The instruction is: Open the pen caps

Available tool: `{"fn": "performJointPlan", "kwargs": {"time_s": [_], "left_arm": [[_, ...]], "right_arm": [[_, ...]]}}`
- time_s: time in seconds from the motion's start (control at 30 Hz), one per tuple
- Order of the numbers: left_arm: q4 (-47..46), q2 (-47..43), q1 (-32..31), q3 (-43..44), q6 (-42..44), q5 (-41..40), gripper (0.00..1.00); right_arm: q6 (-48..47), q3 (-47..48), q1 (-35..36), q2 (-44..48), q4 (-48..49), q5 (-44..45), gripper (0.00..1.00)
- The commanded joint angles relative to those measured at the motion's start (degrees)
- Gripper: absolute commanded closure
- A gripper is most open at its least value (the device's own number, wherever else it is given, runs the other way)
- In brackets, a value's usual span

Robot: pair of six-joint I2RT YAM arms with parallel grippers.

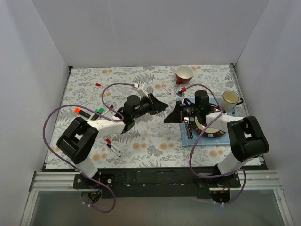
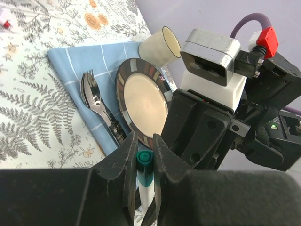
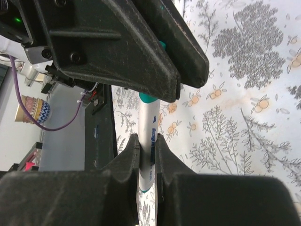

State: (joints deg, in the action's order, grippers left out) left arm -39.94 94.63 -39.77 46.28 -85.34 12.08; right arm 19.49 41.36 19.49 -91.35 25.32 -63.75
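One flowered table carried everything. Over it the left arm and the right arm met tip to tip, just left of the plate. A blue checked napkin lay under the plate and spread out past its left side. A white cup stood just beyond the plate, and a red cup stood farther beyond it, near the back wall. A spoon and fork rested on the napkin, just left of the plate.

Between the two arm tips, raised above the table left of the plate, one white pen was held at both ends. The right gripper pinched its barrel, fingers tight on the white shaft. The left gripper was pressed onto the teal cap at the pen's other end, and the cap sat on the pen.

Several other pens lay well left of the plate: a red-capped pen, an orange-ended pen and a green-ended pen.
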Motion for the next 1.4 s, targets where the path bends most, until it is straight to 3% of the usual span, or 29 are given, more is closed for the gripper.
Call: {"fn": "performJointPlan", "kwargs": {"time_s": [0.0,0.33,0.6,1.0,1.2,1.37], "left_arm": [[4.34,-5.51,7.33,6.53,7.11,-0.65,1.0],[5.66,-4.55,17.61,15.41,5.8,-5.13,1.0],[7.69,-2.87,21.13,20.33,1.49,-9.96,1.0],[12.61,-1.47,26.49,25.88,5.27,-8.13,1.0],[17.0,-0.41,33.5,24.21,2.39,-2.69,1.0],[23.93,4.24,39.68,23.5,-0.53,1.02,1.0]], "right_arm": [[-0.94,1.61,0.55,0.12,-1.15,-3.05,0.99],[-1.73,1.35,1.78,0.47,-1.06,-3.4,0.99],[-3.22,1.7,2.31,0.38,-2.12,-3.23,0.99],[-5.42,2.75,3.28,-0.5,-5.01,-2.88,0.99],[-14.36,5.39,3.37,0.56,-12.3,-1.99,0.99],[-29.12,9.78,3.28,-0.23,-26.71,-1.65,0.99]]}}
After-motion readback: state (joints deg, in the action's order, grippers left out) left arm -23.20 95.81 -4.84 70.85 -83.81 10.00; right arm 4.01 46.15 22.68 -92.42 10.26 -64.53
